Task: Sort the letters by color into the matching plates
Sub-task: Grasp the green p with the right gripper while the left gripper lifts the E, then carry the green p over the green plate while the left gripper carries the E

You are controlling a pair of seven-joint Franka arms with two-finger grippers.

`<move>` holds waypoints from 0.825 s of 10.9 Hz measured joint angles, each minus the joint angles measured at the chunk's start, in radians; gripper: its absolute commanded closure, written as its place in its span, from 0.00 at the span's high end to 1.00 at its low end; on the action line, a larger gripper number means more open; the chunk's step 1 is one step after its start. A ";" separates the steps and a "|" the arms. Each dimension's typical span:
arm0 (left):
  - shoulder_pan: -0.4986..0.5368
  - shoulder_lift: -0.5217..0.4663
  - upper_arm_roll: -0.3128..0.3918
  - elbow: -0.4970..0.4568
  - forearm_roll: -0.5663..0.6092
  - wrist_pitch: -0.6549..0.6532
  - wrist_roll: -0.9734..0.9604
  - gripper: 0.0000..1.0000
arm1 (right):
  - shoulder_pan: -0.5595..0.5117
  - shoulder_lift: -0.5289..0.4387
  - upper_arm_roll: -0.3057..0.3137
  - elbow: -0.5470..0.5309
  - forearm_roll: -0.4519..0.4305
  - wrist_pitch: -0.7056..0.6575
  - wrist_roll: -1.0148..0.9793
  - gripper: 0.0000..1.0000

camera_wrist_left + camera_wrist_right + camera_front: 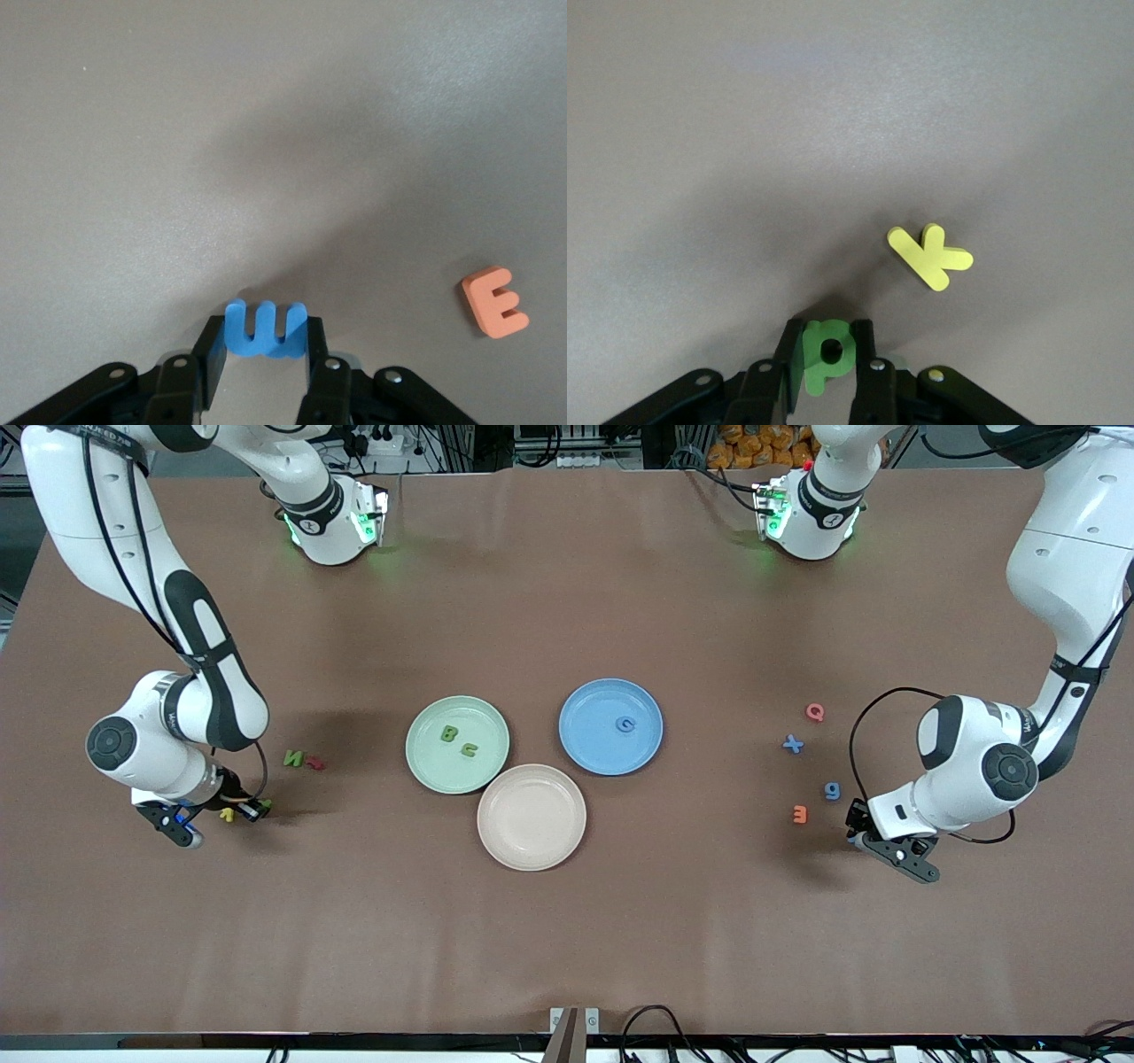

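Observation:
My left gripper (pixel 264 335) is shut on a blue W (pixel 264 328), low over the table at the left arm's end (pixel 858 825). My right gripper (pixel 830 336) is shut on a green P (pixel 830 356), low over the table at the right arm's end (pixel 255 810). The mint green plate (pixel 431 768) holds a green B (pixel 449 733) and a green C (pixel 469 749). The blue plate (pixel 592 746) holds a blue G (pixel 626 724). A green N (pixel 293 759) lies near the right gripper. A blue X (pixel 793 744) and a blue 9 (pixel 832 790) lie near the left gripper.
A beige-pink plate (pixel 532 817) sits nearer the front camera than the other two plates. A yellow K (pixel 930 255) lies beside the right gripper and a red letter (pixel 314 763) beside the N. A red Q (pixel 815 711) and an orange E (pixel 494 302) lie by the left gripper.

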 measured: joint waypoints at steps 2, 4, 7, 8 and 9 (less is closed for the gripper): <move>-0.007 -0.002 0.000 0.005 0.000 -0.005 -0.013 0.00 | -0.001 -0.002 0.008 -0.001 -0.007 -0.005 -0.136 0.19; -0.028 -0.012 -0.002 0.008 0.000 -0.029 -0.051 0.00 | 0.000 -0.010 0.033 -0.002 -0.012 -0.035 -0.349 0.21; -0.067 -0.038 -0.004 0.009 0.000 -0.064 -0.113 0.00 | -0.002 -0.039 0.055 -0.001 -0.013 -0.074 -0.658 0.20; -0.081 -0.043 -0.005 0.009 0.000 -0.076 -0.144 0.00 | -0.004 -0.047 0.063 -0.001 -0.013 -0.077 -0.714 0.20; -0.096 -0.048 -0.006 0.009 0.000 -0.089 -0.179 0.00 | -0.004 -0.057 0.074 -0.001 -0.013 -0.092 -0.739 0.20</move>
